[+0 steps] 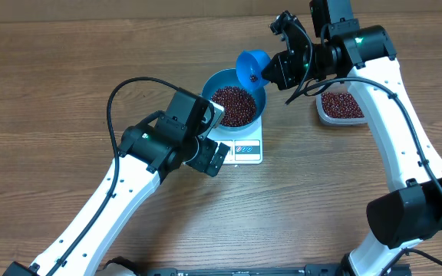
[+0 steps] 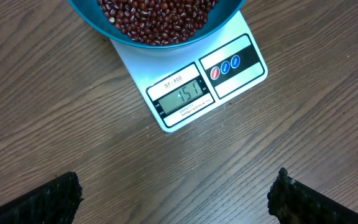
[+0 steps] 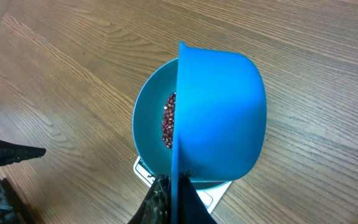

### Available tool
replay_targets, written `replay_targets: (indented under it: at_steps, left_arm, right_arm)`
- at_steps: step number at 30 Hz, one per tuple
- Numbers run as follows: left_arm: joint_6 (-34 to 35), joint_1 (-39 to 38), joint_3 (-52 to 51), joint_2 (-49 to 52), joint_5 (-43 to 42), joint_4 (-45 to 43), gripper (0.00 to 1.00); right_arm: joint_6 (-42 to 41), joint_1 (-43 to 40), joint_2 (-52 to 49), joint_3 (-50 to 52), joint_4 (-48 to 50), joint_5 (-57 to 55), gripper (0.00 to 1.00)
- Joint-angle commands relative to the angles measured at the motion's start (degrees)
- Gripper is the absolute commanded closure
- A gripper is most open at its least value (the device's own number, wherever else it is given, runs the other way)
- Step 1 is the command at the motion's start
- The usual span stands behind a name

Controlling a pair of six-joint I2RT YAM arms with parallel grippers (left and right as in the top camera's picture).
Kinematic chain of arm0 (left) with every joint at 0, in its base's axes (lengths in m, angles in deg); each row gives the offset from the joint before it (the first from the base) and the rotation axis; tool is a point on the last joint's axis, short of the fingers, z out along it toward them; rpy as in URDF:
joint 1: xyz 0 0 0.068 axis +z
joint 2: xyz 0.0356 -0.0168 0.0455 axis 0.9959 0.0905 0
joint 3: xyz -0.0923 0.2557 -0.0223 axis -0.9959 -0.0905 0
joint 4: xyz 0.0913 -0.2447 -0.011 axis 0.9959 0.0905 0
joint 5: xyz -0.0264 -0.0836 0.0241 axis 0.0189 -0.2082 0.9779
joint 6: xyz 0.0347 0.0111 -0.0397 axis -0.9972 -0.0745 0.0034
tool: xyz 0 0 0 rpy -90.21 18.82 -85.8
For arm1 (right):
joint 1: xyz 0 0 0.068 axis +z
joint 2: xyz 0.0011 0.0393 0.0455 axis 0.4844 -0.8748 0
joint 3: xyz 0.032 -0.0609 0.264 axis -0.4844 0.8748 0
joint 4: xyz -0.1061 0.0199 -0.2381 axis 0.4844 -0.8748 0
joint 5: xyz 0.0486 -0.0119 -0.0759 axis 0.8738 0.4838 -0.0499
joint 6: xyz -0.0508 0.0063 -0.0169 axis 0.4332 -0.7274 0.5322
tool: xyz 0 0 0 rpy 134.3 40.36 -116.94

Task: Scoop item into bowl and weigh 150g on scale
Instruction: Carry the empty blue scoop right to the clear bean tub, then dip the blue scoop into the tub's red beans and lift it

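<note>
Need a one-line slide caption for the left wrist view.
Blue bowl of red beans on the white scale, display showing 151, left gripper jaws wide open.

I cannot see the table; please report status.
Left fingers open, empty. Right fingers shut on scoop, tipped over bowl. Beans in bowl on scale, display reads 151. Nothing blocking.

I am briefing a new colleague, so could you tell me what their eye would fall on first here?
The bright blue bowl, heaped with dark red-brown beans, sits on the white scale at mid-table, whose display reads 151. Over the bowl's rim, the right hand holds a blue scoop tipped on its side.
</note>
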Motion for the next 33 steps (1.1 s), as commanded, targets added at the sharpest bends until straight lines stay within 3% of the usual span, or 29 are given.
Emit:
replay_targets:
  at_steps: [1,9,21,26,33]
  left_arm:
    - [-1.1,0.4,-0.5,-1.3,0.2,-0.3,0.0]
    - [-1.1,0.4,-0.5,-1.3,0.2,-0.3,0.0]
    - [-1.1,0.4,-0.5,-1.3,0.2,-0.3,0.01]
    - [-1.1,0.4,-0.5,-1.3,0.2,-0.3,0.0]
    - [-1.1,0.4,-0.5,-1.3,0.2,-0.3,0.0]
  right_arm:
    - [-0.1,0.2,1.7,-1.9,0.2,0.5,0.96]
    - [-0.1,-2.8,3.5,-1.9,-0.1,4.1,0.96]
    - [-0.1,-25.7,8.3,-1.9,-9.0,2.4,0.96]
    - [-3.0,-27.3,8.3,-1.5,-11.0,-10.9,0.96]
    - [-8.1,-23.1,8.3,3.8,-9.8,-30.1,0.96]
